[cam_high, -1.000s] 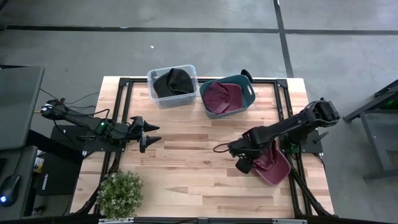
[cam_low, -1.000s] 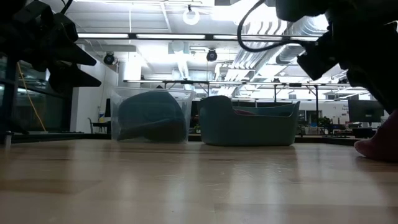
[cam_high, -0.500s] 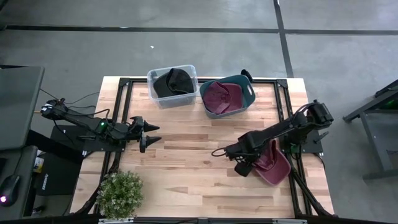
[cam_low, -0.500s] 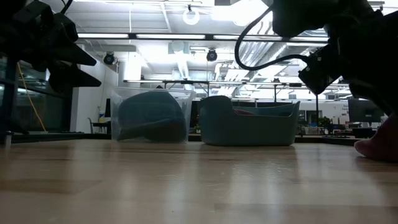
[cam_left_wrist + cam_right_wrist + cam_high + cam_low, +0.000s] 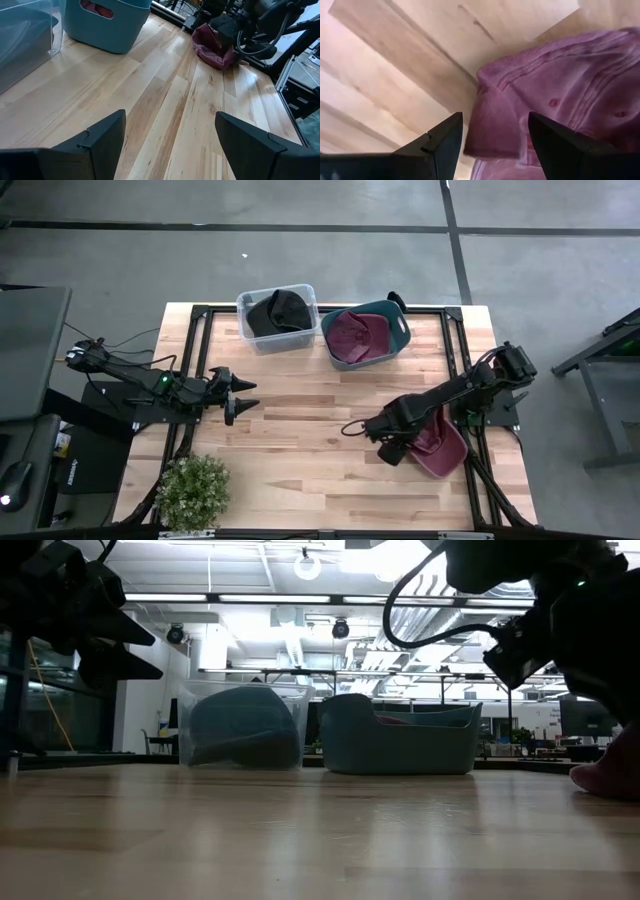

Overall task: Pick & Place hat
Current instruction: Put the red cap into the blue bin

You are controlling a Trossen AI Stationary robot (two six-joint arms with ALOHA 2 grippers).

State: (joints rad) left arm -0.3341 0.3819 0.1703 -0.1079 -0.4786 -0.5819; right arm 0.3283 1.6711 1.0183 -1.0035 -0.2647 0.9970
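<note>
right gripper (image 5: 492, 132) hangs open and empty right over the maroon hat's (image 5: 440, 442) edge, lined up to pinch it.

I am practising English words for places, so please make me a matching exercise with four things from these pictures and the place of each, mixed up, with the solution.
Things:
1. black hat
2. loose maroon hat
3. plant
4. left gripper

Places:
A. on the bare wood under the right gripper
B. in the clear bin
C. above the table's left part, open and empty
D. at the table's near left corner

Pairs: 1-B, 2-A, 3-D, 4-C
</note>
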